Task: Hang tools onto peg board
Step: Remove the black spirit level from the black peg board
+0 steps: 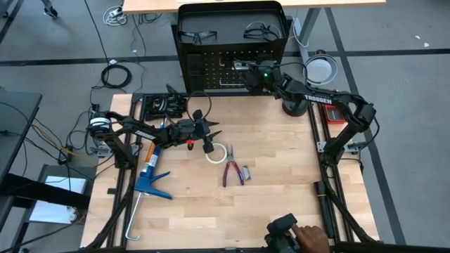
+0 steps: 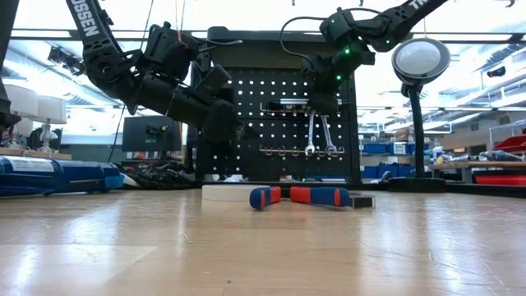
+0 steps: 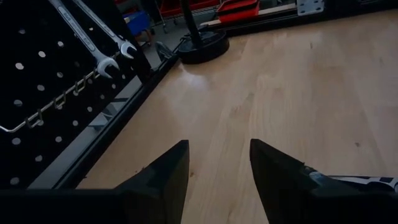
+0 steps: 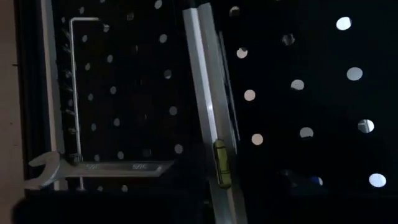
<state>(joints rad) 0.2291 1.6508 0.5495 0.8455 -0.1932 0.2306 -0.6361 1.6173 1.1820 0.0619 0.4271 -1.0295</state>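
Observation:
The peg board (image 1: 211, 67) stands upright at the table's far edge. Two silver wrenches (image 2: 319, 136) hang from its hooks, and a silver bar with a green vial (image 4: 221, 165) lies against its holes. Two safety glasses (image 1: 197, 35) rest on top of its frame. My right gripper (image 2: 325, 100) is up against the board at the bar's end; whether it touches the bar I cannot tell. My left gripper (image 3: 217, 146) hovers open over the table's middle, holding nothing. Red-handled pliers (image 1: 233, 172) and a white tape roll (image 1: 216, 152) lie flat on the table.
A blue caulking gun (image 1: 149, 176) lies near the table's left edge. A round lamp (image 2: 421, 59) on a black stand is at the far right corner. A person's hand (image 1: 309, 237) shows at the near edge. Bare wood lies right of the pliers.

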